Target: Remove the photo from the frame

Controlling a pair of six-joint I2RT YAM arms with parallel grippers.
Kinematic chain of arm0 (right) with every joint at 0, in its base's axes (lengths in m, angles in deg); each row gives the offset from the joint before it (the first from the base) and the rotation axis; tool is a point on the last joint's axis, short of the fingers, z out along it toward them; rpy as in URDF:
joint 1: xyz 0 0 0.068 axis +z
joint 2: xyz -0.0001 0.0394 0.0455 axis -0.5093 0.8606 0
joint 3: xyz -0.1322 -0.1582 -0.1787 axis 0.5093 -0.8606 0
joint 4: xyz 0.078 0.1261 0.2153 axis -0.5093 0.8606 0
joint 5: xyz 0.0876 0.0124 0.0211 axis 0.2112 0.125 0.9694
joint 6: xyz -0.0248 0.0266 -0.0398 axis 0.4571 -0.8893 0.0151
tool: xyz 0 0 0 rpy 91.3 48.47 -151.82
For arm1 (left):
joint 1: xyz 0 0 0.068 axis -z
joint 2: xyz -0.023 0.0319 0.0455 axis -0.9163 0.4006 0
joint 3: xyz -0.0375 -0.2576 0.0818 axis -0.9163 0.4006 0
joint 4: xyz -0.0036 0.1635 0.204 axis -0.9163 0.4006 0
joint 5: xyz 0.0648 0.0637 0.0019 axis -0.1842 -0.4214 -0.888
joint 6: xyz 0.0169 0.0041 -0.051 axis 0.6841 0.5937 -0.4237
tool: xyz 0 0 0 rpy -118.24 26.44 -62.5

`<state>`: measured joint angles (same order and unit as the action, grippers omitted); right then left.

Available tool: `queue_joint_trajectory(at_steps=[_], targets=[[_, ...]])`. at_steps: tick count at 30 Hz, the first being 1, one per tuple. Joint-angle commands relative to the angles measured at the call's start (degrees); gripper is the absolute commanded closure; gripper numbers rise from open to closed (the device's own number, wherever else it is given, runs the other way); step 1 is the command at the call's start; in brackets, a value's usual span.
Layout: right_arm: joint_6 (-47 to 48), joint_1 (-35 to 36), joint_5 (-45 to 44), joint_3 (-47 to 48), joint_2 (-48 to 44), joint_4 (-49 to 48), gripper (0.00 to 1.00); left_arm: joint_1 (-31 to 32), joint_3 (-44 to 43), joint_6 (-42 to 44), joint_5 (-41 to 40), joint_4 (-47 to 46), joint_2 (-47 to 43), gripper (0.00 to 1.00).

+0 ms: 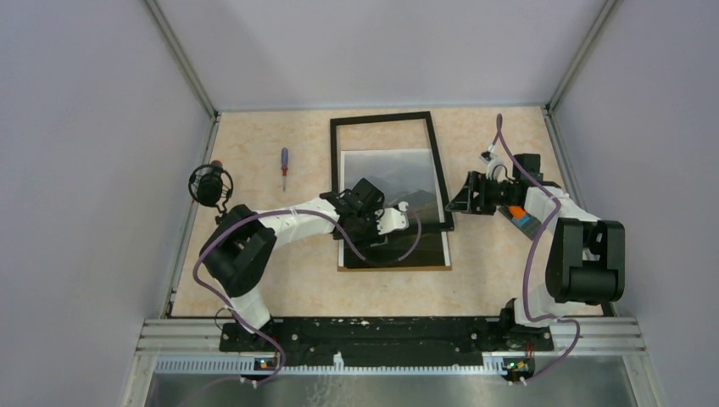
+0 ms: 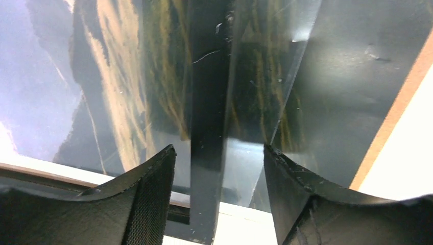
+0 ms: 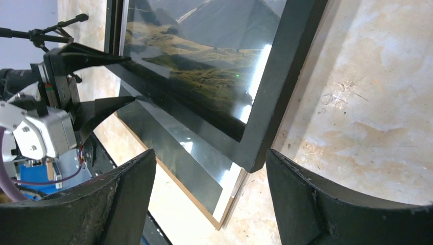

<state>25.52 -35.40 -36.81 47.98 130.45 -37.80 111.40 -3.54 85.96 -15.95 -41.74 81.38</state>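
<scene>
Currently the frame (image 3: 283,76) is laid mid-worktop (image 1: 509,271), offset toward the far side, so only its near part overlaps the photo (image 1: 390,174). The photo is seen flat on the brown board (image 2: 388,127). Its far part shows through the frame's glass; its near strip is left uncovered past the frame's near bar. The board's brown edge is exposed along the near side. In the right wrist view the frame's near right corner appears lifted off the photo, with a gap under it.

Left fingers (image 2: 148,199) are set astride the frame's near bar, 1 over the glass and 1 over the uncovered strip. The bar is not clamped. Right fingers (image 3: 316,204) are spread wide with the frame's near right corner between them; nothing is touched or held.

1 screwdriver (image 1: 284,168) is laid on the worktop left of the frame, well apart from it.
</scene>
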Motion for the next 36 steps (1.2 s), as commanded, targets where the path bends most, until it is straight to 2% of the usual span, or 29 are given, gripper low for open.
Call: queue_joint_trajectory(at_steps=[1, 5, 9, 14, 18, 24, 29, 36], targets=[[1.6, -0.6, 2.6, -0.1, -0.6, -1.0, 0.23, -0.7, -1.7, -0.4, 0.5, -1.6, -2.0, 0.28], [4.7, -0.5, 4.8, -0.1, -2.4, 0.2, 0.24, -0.9, 1.8, 2.1, 5.1, 0.7, -10.0, 0.16], [7.3, 0.9, 7.1, 0.2, -5.3, 2.4, 0.26, -0.9, 6.7, 7.0, 9.2, 5.0, -19.9, 0.14], [12.4, 10.5, 4.0, 1.2, -7.7, 7.0, 0.29, -0.9, 13.4, 13.0, 10.7, 8.8, -24.9, 0.23], [13.6, 17.3, 4.0, 2.3, -6.9, 7.7, 0.31, -0.5, 17.0, 16.2, 12.0, 7.4, -27.1, 0.27], [13.4, 25.2, 5.0, 4.2, -0.5, 7.6, 0.45, 0.0, 20.6, 20.2, 10.0, 4.4, -27.4, 0.36], [11.6, 28.3, 2.6, 3.9, 3.5, 3.5, 0.56, 0.7, 22.6, 19.6, 7.7, 0.1, -26.9, 0.40], [9.6, 30.0, -0.1, 3.7, 5.3, -0.7, 0.60, 2.1, 24.0, 19.4, 4.8, -5.2, -24.7, 0.45]])
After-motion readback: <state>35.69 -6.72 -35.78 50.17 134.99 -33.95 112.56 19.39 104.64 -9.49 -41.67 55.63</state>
